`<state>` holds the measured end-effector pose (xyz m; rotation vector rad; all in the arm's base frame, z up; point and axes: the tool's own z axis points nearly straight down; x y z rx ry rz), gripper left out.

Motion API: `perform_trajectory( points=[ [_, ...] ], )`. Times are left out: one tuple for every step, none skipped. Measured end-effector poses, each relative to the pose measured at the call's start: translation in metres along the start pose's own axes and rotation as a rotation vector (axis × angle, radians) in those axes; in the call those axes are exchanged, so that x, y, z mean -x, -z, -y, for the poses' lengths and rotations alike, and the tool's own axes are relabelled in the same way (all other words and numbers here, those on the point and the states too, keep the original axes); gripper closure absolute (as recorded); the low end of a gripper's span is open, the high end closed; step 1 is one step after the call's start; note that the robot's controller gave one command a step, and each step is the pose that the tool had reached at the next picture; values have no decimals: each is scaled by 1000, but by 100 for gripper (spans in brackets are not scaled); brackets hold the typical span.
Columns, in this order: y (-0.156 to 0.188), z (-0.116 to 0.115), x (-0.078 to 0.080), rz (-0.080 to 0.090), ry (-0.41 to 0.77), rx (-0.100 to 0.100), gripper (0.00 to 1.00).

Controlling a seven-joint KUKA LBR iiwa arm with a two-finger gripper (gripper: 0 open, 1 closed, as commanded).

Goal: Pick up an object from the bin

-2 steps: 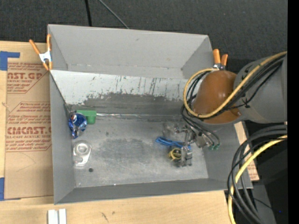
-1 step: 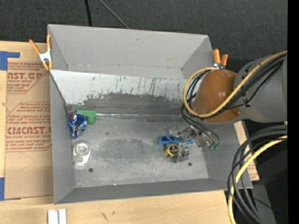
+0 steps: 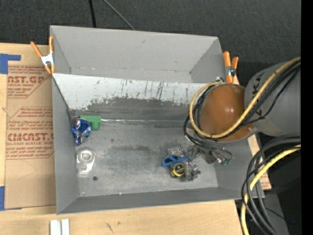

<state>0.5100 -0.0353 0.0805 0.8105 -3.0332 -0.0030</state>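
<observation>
A grey metal bin (image 3: 63, 146) sits on a light wooden counter (image 3: 146, 219). Behind the bin the room's floor (image 3: 195, 9) is dark, like a carpet. The bottom of the bin is dull grey with rubbed, scratchy marks. Dark streaks run along the foot of its back wall.

The robot arm (image 3: 279, 102) comes in from the right. It has a round orange cover (image 3: 222, 111) with yellow and black cables looped around it. The end effector (image 3: 199, 154) hangs low under that cover, in the front right part of the bin. I cannot tell if it is wide or narrow, or if it holds anything.

Just beside it, to the left, lies a small heap (image 3: 182, 164) of little things. In the heap are a blue piece (image 3: 172, 159), a gold ring (image 3: 178, 169) and a grey metal bit (image 3: 191, 173).

Far over on the left side lie a crumpled blue thing (image 3: 79, 129), a green block (image 3: 94, 122) touching it, and a clear shiny thing (image 3: 85, 159) nearer the front.
</observation>
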Motion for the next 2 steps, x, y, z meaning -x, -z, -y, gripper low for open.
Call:
perform_trajectory(
  points=[
    [113,-30,-13,7,9,-5,100],
    [170,-16,12,6,460,-6,100]
  ],
)
